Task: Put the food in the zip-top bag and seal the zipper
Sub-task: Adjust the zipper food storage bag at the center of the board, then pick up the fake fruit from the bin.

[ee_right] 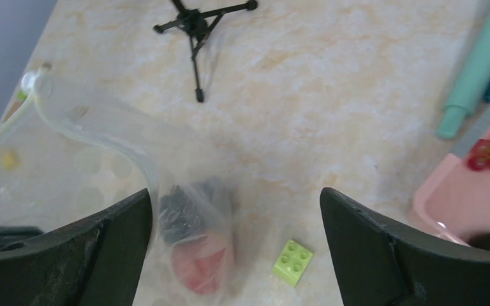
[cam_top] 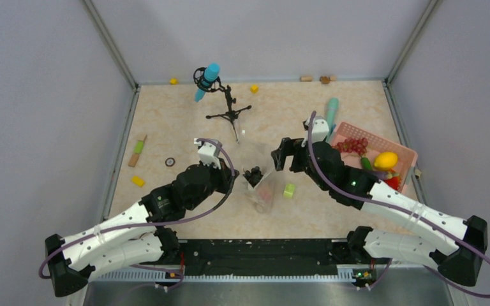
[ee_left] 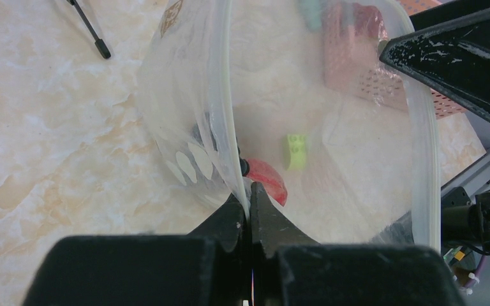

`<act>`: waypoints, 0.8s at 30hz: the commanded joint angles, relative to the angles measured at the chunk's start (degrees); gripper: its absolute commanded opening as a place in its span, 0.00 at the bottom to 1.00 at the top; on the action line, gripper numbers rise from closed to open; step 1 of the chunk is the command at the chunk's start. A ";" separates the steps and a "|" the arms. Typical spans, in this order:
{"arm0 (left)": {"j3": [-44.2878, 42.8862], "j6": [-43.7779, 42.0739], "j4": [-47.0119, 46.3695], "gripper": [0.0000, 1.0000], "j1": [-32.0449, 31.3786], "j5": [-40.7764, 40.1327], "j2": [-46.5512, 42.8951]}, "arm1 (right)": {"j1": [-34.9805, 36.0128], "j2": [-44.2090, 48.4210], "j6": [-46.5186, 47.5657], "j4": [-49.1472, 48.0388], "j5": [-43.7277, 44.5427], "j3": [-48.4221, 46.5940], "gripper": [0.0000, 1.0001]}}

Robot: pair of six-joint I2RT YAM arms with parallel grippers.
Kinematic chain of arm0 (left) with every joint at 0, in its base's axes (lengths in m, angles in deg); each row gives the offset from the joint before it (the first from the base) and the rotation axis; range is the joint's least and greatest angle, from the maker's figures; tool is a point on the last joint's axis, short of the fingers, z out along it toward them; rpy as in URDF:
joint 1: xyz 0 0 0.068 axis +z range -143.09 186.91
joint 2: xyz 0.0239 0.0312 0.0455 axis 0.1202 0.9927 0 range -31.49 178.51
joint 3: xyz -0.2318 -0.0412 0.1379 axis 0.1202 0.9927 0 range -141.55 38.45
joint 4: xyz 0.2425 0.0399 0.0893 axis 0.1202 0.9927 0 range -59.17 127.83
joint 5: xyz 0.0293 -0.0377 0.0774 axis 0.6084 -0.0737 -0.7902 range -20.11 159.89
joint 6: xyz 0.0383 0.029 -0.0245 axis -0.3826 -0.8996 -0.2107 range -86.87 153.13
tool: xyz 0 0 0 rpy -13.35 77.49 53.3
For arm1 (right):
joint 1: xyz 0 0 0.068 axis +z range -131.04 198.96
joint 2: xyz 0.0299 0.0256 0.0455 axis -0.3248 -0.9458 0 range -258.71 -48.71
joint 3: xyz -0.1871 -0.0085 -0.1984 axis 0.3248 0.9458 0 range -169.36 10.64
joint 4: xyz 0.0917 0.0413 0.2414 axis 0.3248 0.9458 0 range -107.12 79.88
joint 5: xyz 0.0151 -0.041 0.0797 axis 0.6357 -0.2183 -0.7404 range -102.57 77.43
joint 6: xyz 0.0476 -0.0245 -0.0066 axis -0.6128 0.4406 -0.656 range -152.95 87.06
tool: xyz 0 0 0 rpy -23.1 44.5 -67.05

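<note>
Marbled tabletop [cam_top: 185,115] is bearing the bag [cam_top: 263,191], dark and red items lying inside. Left gripper [ee_left: 250,188] is clenching its zipper [ee_left: 230,115]; right gripper [ee_right: 235,201] is gaping.

The left arm [cam_top: 134,217] reaches forward and inward over the table. The left gripper [ee_left: 250,191] has its jaws pinched tight on the rim of the zip-top bag [ee_left: 228,108]. The right arm [cam_top: 395,204] stretches inward opposite it. The right gripper [ee_right: 235,197] hovers tilted downward, jaws spread wide and holding nothing.
</note>
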 commanded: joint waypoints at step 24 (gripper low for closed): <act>0.28 -0.16 -3.42 0.00 0.16 1.64 1.57 | -46.24 3.98 -0.40 -4.59 -9.27 8.79 0.97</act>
